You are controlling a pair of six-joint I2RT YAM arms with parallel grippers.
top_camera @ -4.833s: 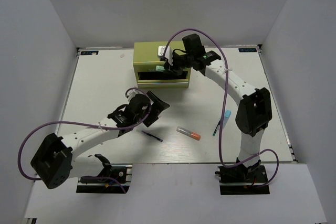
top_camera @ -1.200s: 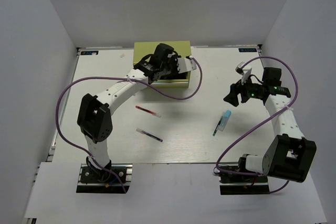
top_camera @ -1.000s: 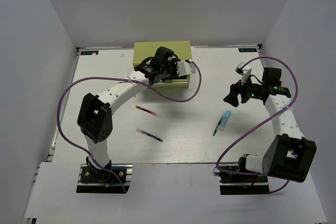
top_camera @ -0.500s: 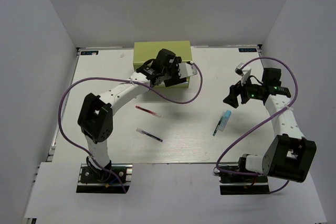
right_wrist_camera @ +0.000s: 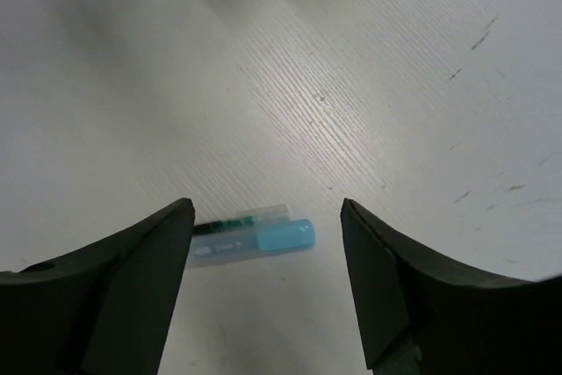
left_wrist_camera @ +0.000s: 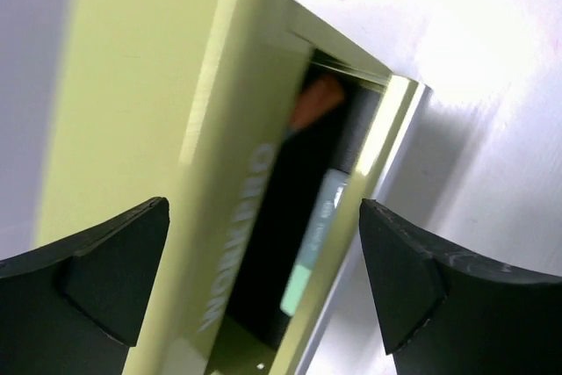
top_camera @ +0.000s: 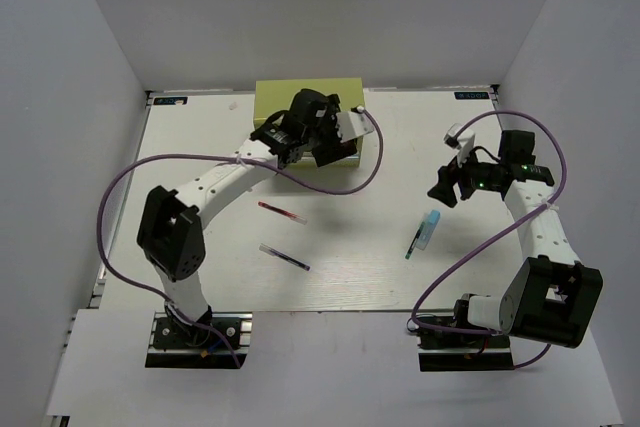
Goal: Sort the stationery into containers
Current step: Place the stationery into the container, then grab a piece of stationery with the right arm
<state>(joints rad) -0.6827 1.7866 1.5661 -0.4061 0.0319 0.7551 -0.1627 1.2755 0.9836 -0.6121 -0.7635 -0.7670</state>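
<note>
Next step, by the look of it, on the right: right hand (top_camera: 446, 187) spread wide, hanging over the light-blue marker (right_wrist_camera: 285, 237) near the right edge of the counter (top_camera: 200, 167). Best lowered straight, fingers astride the barrel's short width, sparing the green pen (right_wrist_camera: 230, 221) just beside it. Lies roughly near-to-far, blue cap toward the far edge. Left hand (left_wrist_camera: 263, 256) likewise gaping, seemingly empty, at the open drawer (left_wrist_camera: 307, 243) of the chest (top_camera: 300, 97) by the far edge.

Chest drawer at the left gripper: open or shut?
Open, at least partly: left wrist view shows a dark gap in the tool chest, orange tip and mint-green marker inside.
</note>
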